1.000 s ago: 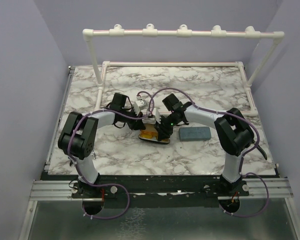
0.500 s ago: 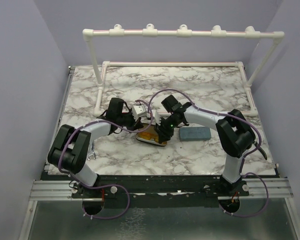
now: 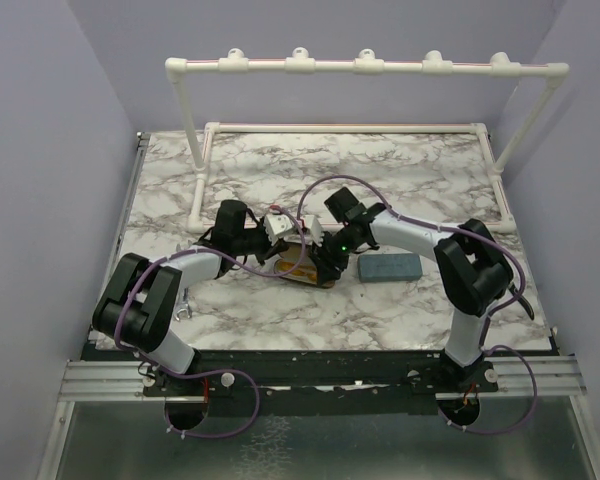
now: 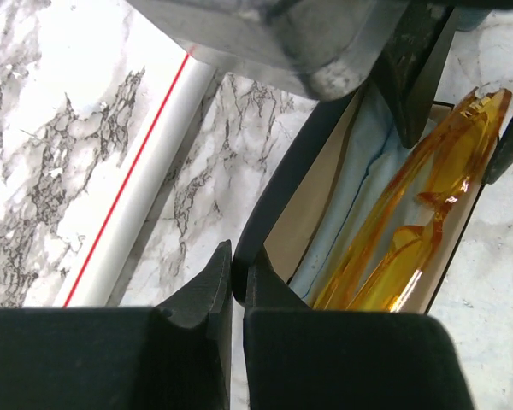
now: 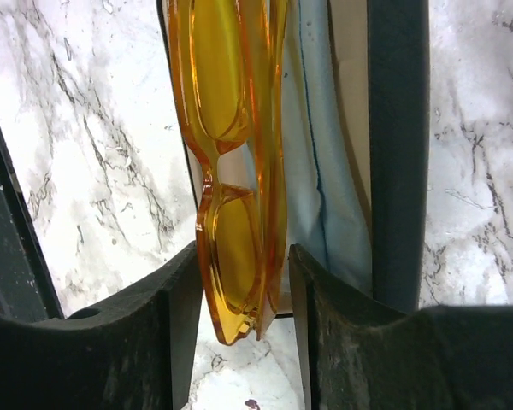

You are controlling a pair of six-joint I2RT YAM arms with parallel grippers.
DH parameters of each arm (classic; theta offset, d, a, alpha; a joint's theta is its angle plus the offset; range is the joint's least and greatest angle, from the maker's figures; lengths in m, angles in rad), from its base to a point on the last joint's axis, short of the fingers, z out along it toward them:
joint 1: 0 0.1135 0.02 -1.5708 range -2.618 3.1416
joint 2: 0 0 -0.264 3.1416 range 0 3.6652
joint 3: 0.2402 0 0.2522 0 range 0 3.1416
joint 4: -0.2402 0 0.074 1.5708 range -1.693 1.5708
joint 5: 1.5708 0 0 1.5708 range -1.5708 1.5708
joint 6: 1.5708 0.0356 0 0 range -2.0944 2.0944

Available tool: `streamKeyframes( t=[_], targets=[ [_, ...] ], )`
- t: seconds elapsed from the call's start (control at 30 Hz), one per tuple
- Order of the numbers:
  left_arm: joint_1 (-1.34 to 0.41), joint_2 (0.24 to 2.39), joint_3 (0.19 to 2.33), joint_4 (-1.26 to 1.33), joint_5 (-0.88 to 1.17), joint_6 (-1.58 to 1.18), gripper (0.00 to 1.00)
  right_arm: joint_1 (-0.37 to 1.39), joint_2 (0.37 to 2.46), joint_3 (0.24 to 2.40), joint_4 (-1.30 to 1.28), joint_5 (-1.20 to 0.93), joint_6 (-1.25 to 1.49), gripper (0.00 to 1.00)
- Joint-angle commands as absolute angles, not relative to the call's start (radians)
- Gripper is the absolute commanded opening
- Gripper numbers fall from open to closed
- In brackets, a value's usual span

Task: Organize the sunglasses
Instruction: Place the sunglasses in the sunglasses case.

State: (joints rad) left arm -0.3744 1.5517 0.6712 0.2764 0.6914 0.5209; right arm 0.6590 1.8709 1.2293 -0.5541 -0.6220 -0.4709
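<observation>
The yellow-orange sunglasses (image 3: 298, 266) lie folded inside an open black oval case (image 3: 307, 280) at the table's middle. In the left wrist view the sunglasses (image 4: 410, 213) rest on a pale blue cloth, and my left gripper (image 4: 238, 256) is shut on the case's dark rim (image 4: 278, 196). My left gripper (image 3: 280, 243) sits at the case's left side. In the right wrist view my right gripper (image 5: 244, 256) straddles the near end of the sunglasses (image 5: 235, 171) with its jaws open and close to the frame on both sides. My right gripper (image 3: 326, 262) hangs over the case's right end.
A grey-blue rectangular case (image 3: 388, 267) lies closed just right of the black case. A white pipe frame (image 3: 365, 65) stands along the back, and one of its floor pipes (image 4: 128, 213) runs close behind the case. Purple walls enclose the table.
My left gripper has closed on the case's rim and has risen a little. My right gripper's jaws have widened around the sunglasses. The case shifted slightly.
</observation>
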Motion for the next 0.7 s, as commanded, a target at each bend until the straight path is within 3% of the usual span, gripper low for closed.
streamKeyframes(
  t=[0.0,0.37,0.67],
  targets=[
    [-0.383,1.517,0.660,0.334,0.724,0.550,0.00,0.658,1.809,1.236,-0.490,-0.573,-0.446,0.50],
    [-0.383,1.517,0.665,0.313,0.730,0.551,0.00,0.678,1.684,1.155,-0.340,-0.478,-0.408,0.50],
    [-0.383,1.524,0.699,0.218,0.701,0.565,0.00,0.778,1.443,0.841,0.036,-0.421,-0.394,0.49]
  ],
)
